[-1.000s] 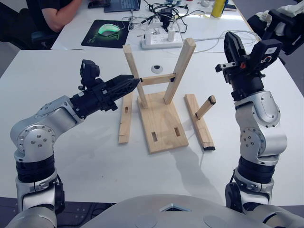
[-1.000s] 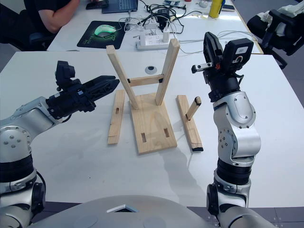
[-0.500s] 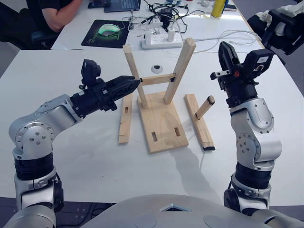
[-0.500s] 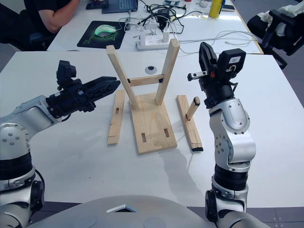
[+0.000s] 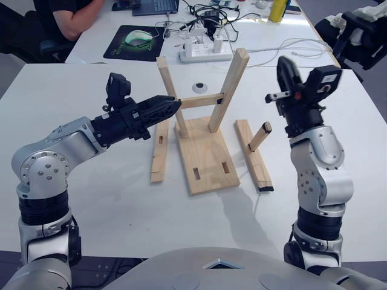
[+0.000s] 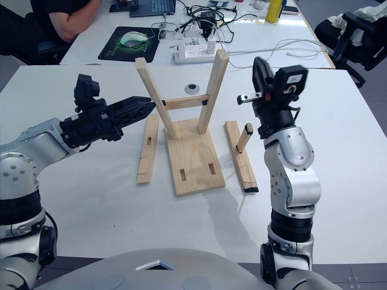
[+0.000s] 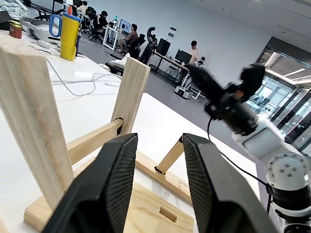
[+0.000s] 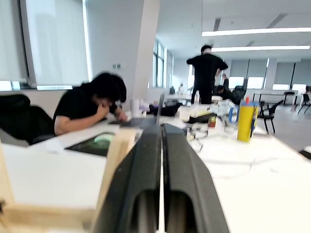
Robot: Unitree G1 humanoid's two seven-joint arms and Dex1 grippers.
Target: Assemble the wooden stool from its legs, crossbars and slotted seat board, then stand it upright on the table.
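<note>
The slotted seat board [image 5: 205,158] is seen flat on the table [image 5: 91,199], with two legs [image 5: 230,90] and a crossbar [image 5: 201,101] standing in it. The left gripper [image 5: 171,104] is held slightly parted (nothing gripped) just beside the crossbar. The right gripper [image 5: 285,69] is held high, closed on nothing.

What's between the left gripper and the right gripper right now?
The head views show two upright legs joined by a crossbar, standing on the seat board, between the left gripper and right gripper.
</note>
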